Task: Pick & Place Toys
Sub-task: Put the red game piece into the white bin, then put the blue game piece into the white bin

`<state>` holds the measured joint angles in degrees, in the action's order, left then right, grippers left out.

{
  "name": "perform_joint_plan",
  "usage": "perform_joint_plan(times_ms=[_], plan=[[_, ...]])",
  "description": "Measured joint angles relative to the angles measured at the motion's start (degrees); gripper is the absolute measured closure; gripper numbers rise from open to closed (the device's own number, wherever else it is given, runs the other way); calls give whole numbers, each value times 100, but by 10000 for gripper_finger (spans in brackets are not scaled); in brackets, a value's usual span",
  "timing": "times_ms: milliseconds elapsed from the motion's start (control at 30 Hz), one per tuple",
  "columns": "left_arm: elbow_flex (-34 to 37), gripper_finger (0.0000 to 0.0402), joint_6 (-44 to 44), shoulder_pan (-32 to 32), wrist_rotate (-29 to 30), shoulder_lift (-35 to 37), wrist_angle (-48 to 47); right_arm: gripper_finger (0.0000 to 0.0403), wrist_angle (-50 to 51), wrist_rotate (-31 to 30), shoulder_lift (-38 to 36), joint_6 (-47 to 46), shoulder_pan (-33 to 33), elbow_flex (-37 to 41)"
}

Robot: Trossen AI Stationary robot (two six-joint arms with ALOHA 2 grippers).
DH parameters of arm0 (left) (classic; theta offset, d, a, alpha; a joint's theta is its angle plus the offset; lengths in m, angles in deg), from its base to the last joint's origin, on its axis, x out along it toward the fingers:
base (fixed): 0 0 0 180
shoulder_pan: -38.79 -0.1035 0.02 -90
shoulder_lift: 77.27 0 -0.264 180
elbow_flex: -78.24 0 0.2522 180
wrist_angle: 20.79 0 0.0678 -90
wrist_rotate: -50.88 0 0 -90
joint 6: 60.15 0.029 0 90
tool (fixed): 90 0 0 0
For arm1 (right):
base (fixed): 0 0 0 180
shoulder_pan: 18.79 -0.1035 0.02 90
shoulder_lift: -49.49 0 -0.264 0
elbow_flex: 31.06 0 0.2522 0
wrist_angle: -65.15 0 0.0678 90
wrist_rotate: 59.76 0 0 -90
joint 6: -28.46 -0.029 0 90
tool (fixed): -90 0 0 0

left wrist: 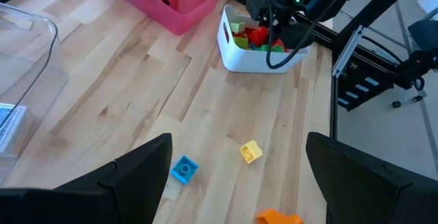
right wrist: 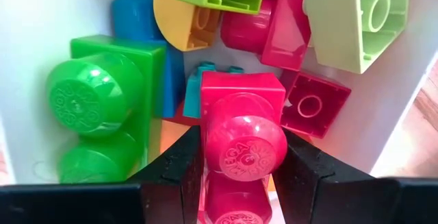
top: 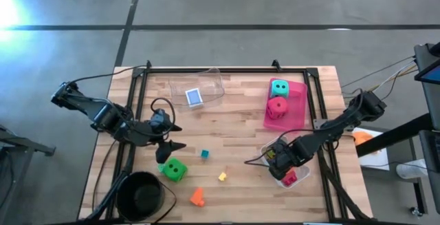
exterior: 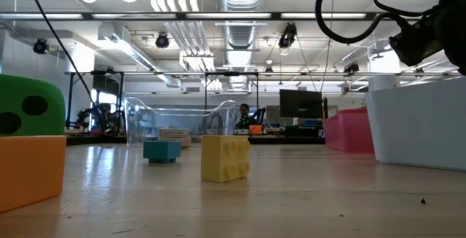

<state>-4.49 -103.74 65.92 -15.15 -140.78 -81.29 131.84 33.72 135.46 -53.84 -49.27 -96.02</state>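
**Right gripper parked in the white tray with a red brick**

Right gripper [right wrist: 239, 176] is down inside the white tray [top: 300, 177] near the bench's right edge, and on my wrist feed the two fingers are clamped on either side of a red brick [right wrist: 243, 138]. Around it in the tray I can see a green brick [right wrist: 109, 101], a blue one, a yellow one and a couple of pale green ones.

Left gripper [top: 172, 136] hangs over the left half of the bench with its fingers spread wide, nothing between them. Just beside it, toward the front edge, sits the green die [top: 174, 170].

Loose on the bench: a teal brick [top: 204, 154] around the middle, a yellow brick [top: 222, 177] nearer the front edge, and an orange brick [top: 197, 197] right by the front edge. The black bowl [top: 140, 193] is at the front left corner.

The pink tray [top: 298, 109] by the back right corner holds the teal die [top: 279, 88] and the red die [top: 277, 107]. The blue card box [top: 194, 98] lies in the clear tray [top: 213, 82] at the back edge.
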Motion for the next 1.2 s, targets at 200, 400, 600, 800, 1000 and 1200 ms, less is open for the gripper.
perform_joint_plan(times_ms=[200,400,600,800,1000,1200], plan=[[0,59,0,0,0,0,2,275,-4,0,0,-123,0,0],[0,59,0,0,0,0,4,155,-16,79,-7,-187,0,0],[0,59,0,0,0,0,4,53,205,133,-9,-176,-2,-133],[-1,59,-186,-50,-2,-35,7,35,731,109,-9,-1,-2,-540],[-2,59,-339,-412,-585,-513,-24,34,1188,131,-26,248,-2,-1098],[-2,59,-685,-917,-1309,-1381,-400,33,1760,-144,-84,323,-15,-1809]])
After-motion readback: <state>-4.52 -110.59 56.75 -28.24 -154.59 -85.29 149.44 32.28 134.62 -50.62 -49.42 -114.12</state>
